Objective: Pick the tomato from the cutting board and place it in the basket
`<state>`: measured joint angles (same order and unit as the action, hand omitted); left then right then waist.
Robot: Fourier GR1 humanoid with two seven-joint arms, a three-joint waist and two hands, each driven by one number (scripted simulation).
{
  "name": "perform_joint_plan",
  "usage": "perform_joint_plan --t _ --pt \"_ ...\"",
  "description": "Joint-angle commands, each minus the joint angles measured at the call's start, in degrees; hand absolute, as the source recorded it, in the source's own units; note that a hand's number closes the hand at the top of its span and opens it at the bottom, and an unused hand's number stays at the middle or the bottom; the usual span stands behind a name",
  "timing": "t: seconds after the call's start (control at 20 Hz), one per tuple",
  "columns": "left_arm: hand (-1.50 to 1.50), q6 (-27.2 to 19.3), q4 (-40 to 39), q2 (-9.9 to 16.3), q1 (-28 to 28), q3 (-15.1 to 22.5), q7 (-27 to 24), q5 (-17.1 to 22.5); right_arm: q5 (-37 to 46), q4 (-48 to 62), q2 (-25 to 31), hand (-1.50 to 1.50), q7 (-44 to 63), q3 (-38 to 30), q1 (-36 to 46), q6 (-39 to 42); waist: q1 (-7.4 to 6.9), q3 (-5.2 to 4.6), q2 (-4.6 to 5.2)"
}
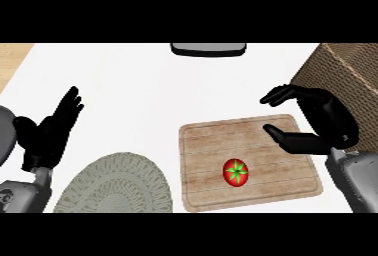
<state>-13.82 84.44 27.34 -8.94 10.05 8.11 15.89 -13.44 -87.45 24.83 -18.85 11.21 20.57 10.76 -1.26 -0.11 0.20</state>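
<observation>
Basket and cutting board on white counter; right hand spread above board, holding nothing.

This is a kitchen. A white counter fills the view, with a strip of pale wood floor past its far left corner. A wooden cutting board with a tomato on it lies near the counter's near edge, beside a round woven placemat. A grey, dark-rimmed object sits at the far edge, and a brown woven basket at the far right corner.
</observation>
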Motion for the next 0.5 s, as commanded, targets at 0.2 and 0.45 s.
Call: perform_joint_plan --t 0.2,0.45 --pt "0.00 3.14 -5.70 -0.17 -1.47 -2.75 0.26 2.81 28.52 -9.64 -16.02 -1.50 6.19 20.97 -0.80 -23.22 1.93 -0.08 -0.65" --pt "0.00 4.38 -4.86 0.69 -1.55 -3.51 1.12 2.72 33.87 -17.44 -17.51 -1.50 35.36 22.45 5.48 -20.59 1.98 -0.03 -0.84"
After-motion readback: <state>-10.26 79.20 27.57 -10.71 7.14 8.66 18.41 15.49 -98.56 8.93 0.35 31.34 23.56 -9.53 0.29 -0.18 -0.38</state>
